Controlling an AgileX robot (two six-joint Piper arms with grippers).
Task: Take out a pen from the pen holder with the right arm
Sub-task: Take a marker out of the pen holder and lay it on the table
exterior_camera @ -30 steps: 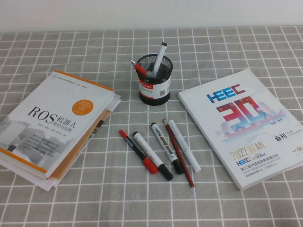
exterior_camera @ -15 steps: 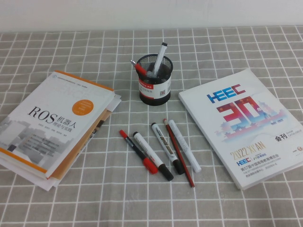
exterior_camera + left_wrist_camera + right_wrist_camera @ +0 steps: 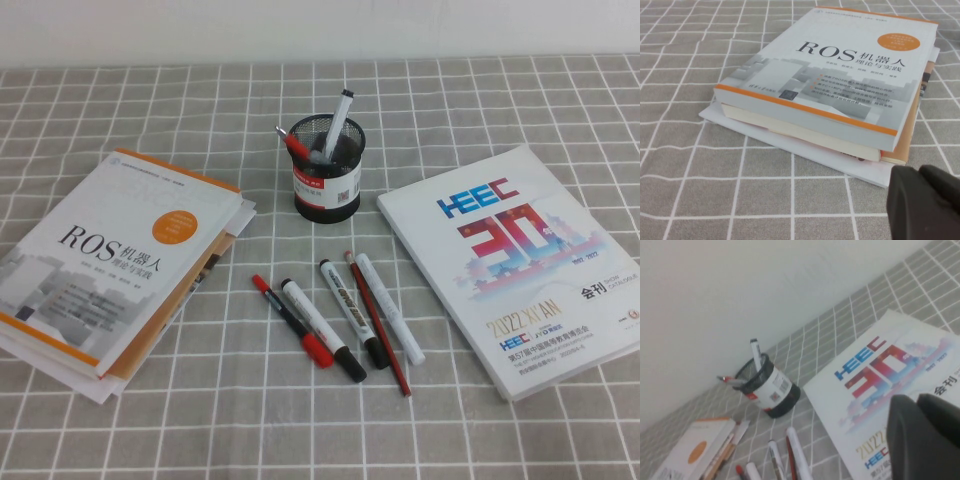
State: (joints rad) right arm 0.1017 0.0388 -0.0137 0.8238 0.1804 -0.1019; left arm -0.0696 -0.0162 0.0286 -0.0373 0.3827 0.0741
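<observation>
- Black wire mesh forms the pen holder [image 3: 325, 170], which stands upright on the grey checked cloth [image 3: 300, 420] between the ROS book [image 3: 120, 250] and the HEEC catalogue [image 3: 520, 260].
- Two pens are in it: a white marker [image 3: 336, 122] leaning up out of the rim, and a red pen [image 3: 292, 143] tilted over the rim towards the robot's left.
- Several loose pens [image 3: 340, 320] lie on the cloth in front of the holder, apart from it.
- The right gripper [image 3: 918, 401] is still back on the robot's side of the catalogue, well apart from the holder, with its fingers closed on nothing.
- The left gripper [image 3: 920, 172] sits beside the near edge of the book stack; its fingers look pressed together and hold nothing.
- Neither arm shows in the high view, so the reach has probably not yet begun.
- The next move likely calls for spreading the right fingers, travelling over the holder, and lining up on the marker's protruding end, the easier target.
</observation>
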